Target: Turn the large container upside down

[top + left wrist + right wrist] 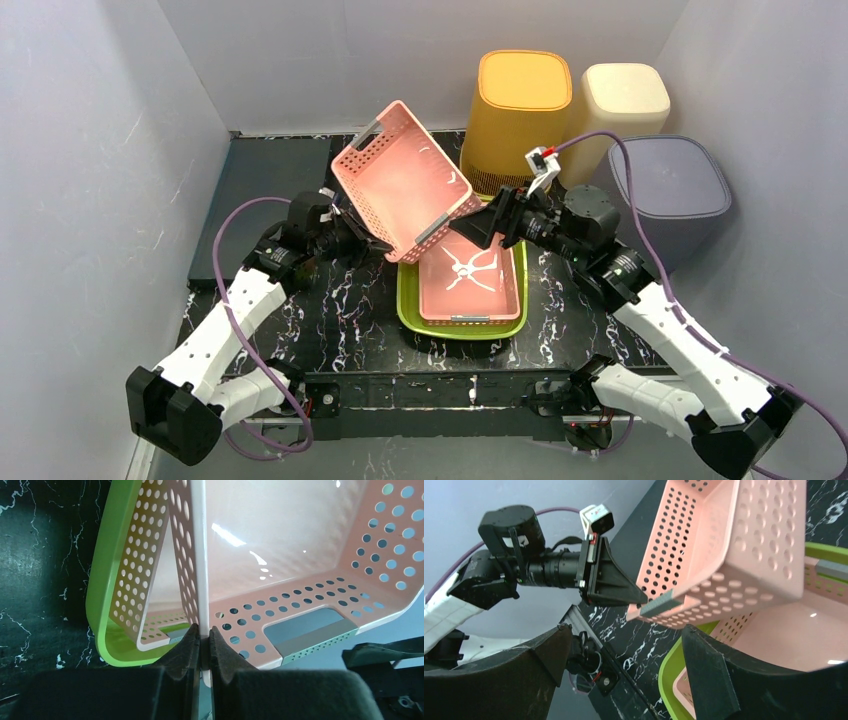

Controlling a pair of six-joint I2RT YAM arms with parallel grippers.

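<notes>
Left hand [201, 636] pinches the tilted pink basket [400, 175] — right hand [624, 635] gapes empty; green tray [460, 331] partly hidden.

Two pink baskets [400, 180] [470, 290], one green basket [408, 300], three tall bins [520, 100] [625, 100] [665, 185].

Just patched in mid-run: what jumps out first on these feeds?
The large pink basket hangs tilted in mid-air at centre, its wall pinched by the left gripper. Below it a second pink basket sits in a green tray. The right gripper stands open beside the raised basket's lower right edge.
</notes>
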